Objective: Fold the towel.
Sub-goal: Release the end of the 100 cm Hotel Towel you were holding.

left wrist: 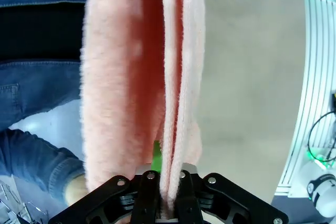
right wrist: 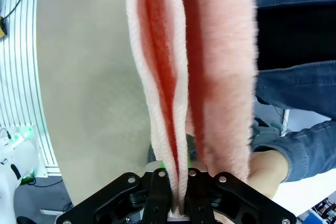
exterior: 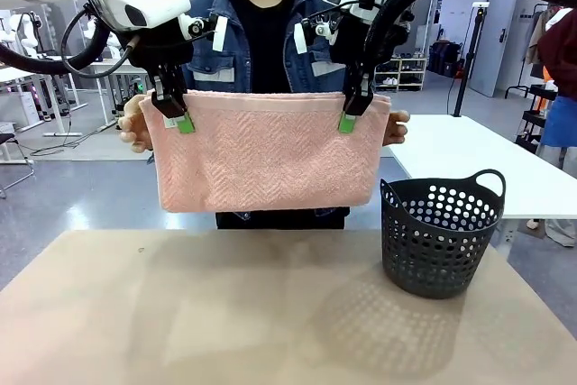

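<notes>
The salmon-pink towel (exterior: 266, 152) hangs folded in the air above the far side of the table. My left gripper (exterior: 173, 114) is shut on its upper left edge and my right gripper (exterior: 353, 113) is shut on its upper right edge. The person behind holds both top corners, one hand (exterior: 131, 123) at the left and one hand (exterior: 397, 125) at the right. In the left wrist view the towel (left wrist: 136, 77) drops away in layers from my shut fingers (left wrist: 148, 198). The right wrist view shows the towel (right wrist: 210, 66) pinched between my fingers (right wrist: 160, 198), with the person's hand (right wrist: 268, 169) beside it.
A dark perforated basket (exterior: 440, 233) with handles stands on the tan table (exterior: 180, 313) at the right, below and right of the towel. A white table (exterior: 487, 160) sits behind it. The person in a denim jacket stands at the far side.
</notes>
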